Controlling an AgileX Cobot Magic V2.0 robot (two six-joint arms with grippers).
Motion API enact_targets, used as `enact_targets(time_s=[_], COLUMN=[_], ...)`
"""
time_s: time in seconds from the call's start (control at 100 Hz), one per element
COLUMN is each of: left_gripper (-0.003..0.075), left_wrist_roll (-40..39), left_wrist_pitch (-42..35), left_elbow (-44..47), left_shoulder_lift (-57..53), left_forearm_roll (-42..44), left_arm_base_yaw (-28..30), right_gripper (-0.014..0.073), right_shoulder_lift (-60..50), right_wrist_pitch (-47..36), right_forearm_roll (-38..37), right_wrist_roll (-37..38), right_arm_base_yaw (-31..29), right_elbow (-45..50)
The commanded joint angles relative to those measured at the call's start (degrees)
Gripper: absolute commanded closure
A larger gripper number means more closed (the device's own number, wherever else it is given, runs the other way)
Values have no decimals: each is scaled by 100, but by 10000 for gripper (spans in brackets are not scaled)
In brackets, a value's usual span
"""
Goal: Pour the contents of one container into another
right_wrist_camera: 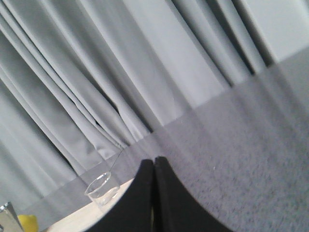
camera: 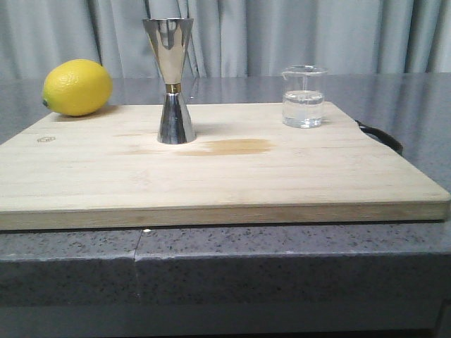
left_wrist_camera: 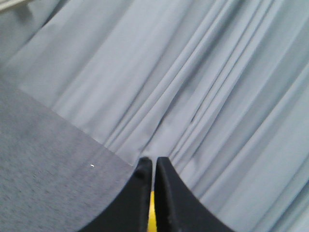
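Observation:
A small clear glass beaker holding some clear liquid stands upright at the back right of the wooden board. The tall steel hourglass jigger with a brass band at its waist stands near the board's back middle. Neither arm shows in the front view. My right gripper is shut with nothing between its black fingers; the beaker stands apart from it, beside one finger, and the jigger's edge shows at the frame's corner. My left gripper is shut and empty, facing the curtain.
A yellow lemon lies at the board's back left corner; a sliver of the lemon shows between the left fingers. A damp stain marks the board right of the jigger. A dark handle sticks out at the board's right edge. Grey curtain behind.

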Motion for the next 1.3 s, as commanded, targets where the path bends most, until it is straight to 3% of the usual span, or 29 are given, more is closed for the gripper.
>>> enact_targets(time_s=[0.0,0.07,0.14,0.28,0.43,0.54,0.63,0.76,0.88,1.0,1.05,1.11,1.29], left_gripper=[740,740,740,740,739,739,738,726,573,288,213,181,185], left_wrist_roll=[-785,-785,-785,-475,123,195,195,195,206,206,206,221,767], left_wrist_pitch=[-117,474,1093,1520,1265,958,314,-976,-2318,-3179,-3322,-3373,-3715], left_elbow=[-318,-719,-1147,-1784,-2130,-2238,-2238,-2238,-2238,-2266,-2332,-2465,-2893], left_shoulder_lift=[-126,39,354,1326,2585,3601,4432,5570,6496,7232,7500,7804,8349], left_forearm_roll=[-165,-78,296,1138,1976,2764,3505,3752,3752,3728,3728,3728,3728], left_arm_base_yaw=[-67,-195,-369,-869,-1683,-2333,-2713,-2920,-2909,-2909,-2909,-2909,-2909], right_gripper=[669,669,669,669,668,648,568,390,313,315,315,315,315], right_shoulder_lift=[-13,299,779,1868,2967,3636,3999,4253,4278,4278,4278,4278,4278], right_wrist_pitch=[844,2055,2927,3237,2934,2730,2478,2319,2319,2319,2314,2314,2314], right_forearm_roll=[10,-49,-49,-49,-49,-49,-49,3,12,12,12,12,12], right_wrist_roll=[403,274,-487,-1945,-2731,-2834,-2834,-2834,-2834,-2834,-2834,-2834,-2834], right_arm_base_yaw=[-17,-17,-7,-7,-7,-7,-7,-7,-7,-7,-7,-7,-7], right_elbow=[-749,-1367,-1932,-2746,-3204,-3344,-3386,-3386,-3386,-3386,-3386,-3386,-3386])
